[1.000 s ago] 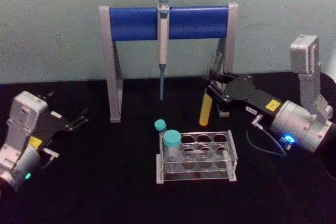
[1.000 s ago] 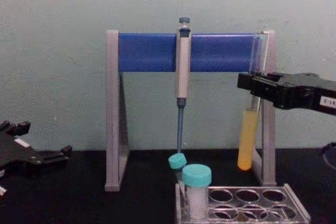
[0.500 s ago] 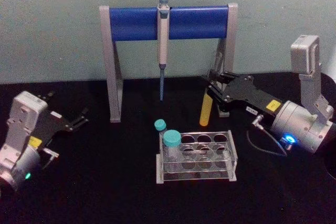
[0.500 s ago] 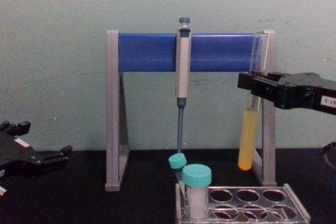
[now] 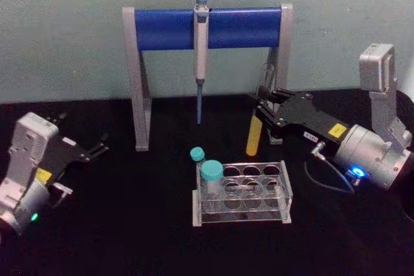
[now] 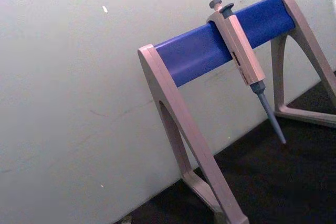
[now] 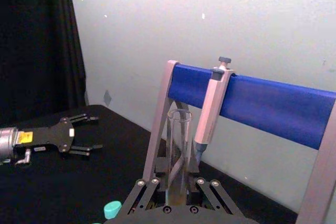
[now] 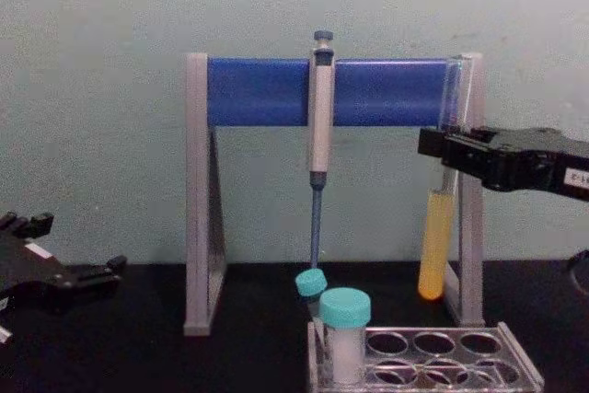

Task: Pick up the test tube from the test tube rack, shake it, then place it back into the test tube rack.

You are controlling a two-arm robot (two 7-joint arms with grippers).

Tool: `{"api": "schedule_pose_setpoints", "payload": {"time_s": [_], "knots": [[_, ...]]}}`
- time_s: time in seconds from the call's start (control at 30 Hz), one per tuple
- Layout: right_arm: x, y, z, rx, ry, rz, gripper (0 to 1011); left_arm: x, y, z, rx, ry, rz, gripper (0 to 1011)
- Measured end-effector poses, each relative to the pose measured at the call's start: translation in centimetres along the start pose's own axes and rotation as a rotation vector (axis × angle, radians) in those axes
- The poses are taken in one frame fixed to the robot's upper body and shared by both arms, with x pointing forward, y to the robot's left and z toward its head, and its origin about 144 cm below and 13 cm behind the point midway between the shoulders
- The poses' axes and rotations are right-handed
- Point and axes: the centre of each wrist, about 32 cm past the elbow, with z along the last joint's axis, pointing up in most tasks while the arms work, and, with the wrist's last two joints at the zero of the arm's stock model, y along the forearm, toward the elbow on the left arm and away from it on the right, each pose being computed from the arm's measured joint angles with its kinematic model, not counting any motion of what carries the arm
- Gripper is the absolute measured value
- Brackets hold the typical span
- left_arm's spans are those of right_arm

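The right end effector (image 5: 262, 109) is closed on the tube (image 8: 436, 246) at about mid-height, holding it upright, out of the rack (image 5: 240, 212) and just behind it, before the stand's (image 5: 207, 28) right leg. Yellow liquid fills the tube's lower part. The rack stands on the counter (image 5: 129, 224) with two teal-capped vials (image 5: 211, 172) at its left end. The left end effector (image 5: 83, 130) sits far left, fingers spread.

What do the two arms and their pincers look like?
Both are silver-grey at the wrist, with black linkage pincers and yellow labels. The left pincer arm shows a green light; the right pincer arm a blue light and grey cable.
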Motion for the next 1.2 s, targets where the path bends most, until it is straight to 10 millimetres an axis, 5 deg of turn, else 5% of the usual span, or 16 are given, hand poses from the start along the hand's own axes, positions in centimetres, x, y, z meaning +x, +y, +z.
{"api": "schedule_pose_setpoints", "payload": {"time_s": [1.2], "knots": [[-0.2, -0.05, -0.53, -0.014, 0.017, 0.012, 232, 0.0, 0.0, 0.0, 0.0, 0.0, 0.0, 1010]]}}
